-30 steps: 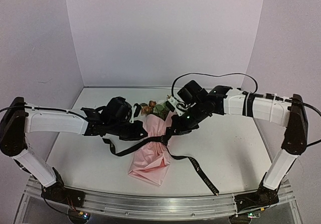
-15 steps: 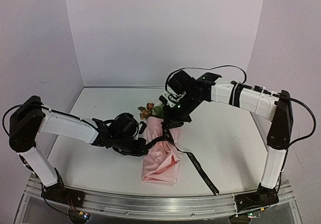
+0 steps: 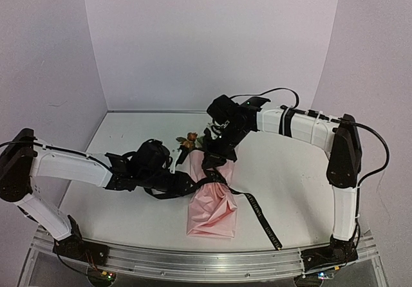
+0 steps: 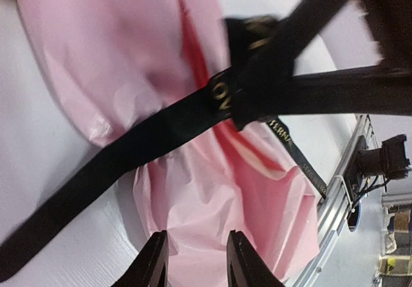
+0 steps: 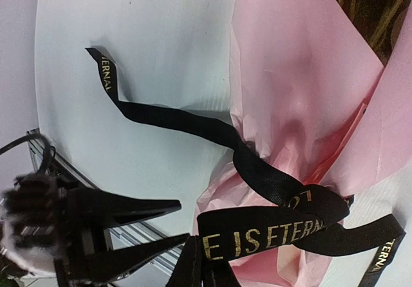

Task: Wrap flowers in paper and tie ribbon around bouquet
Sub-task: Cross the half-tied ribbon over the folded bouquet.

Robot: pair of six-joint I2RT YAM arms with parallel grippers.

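Observation:
The bouquet lies mid-table, a pink paper (image 3: 209,210) cone with the flowers (image 3: 190,139) at its far end. The black ribbon (image 3: 257,216) is knotted about its middle, and one tail trails toward the front right. My right gripper (image 3: 215,161) hangs over the knot. In the right wrist view the right gripper (image 5: 203,251) is shut on a lettered length of the ribbon (image 5: 270,229). My left gripper (image 3: 187,185) is at the cone's left side. In the left wrist view the left gripper (image 4: 197,234) is open, with only paper (image 4: 212,197) behind it and the ribbon (image 4: 154,139) beyond.
The metal front rail (image 3: 193,261) runs along the near table edge, close to the cone's narrow end. Lilac walls close the back and both sides. A loose ribbon end (image 5: 103,74) lies on the white table left of the bouquet.
The left gripper has opened and let go of the ribbon. The right arm has swung left over the bouquet, pulling its ribbon end. The cone has turned more upright toward the front.

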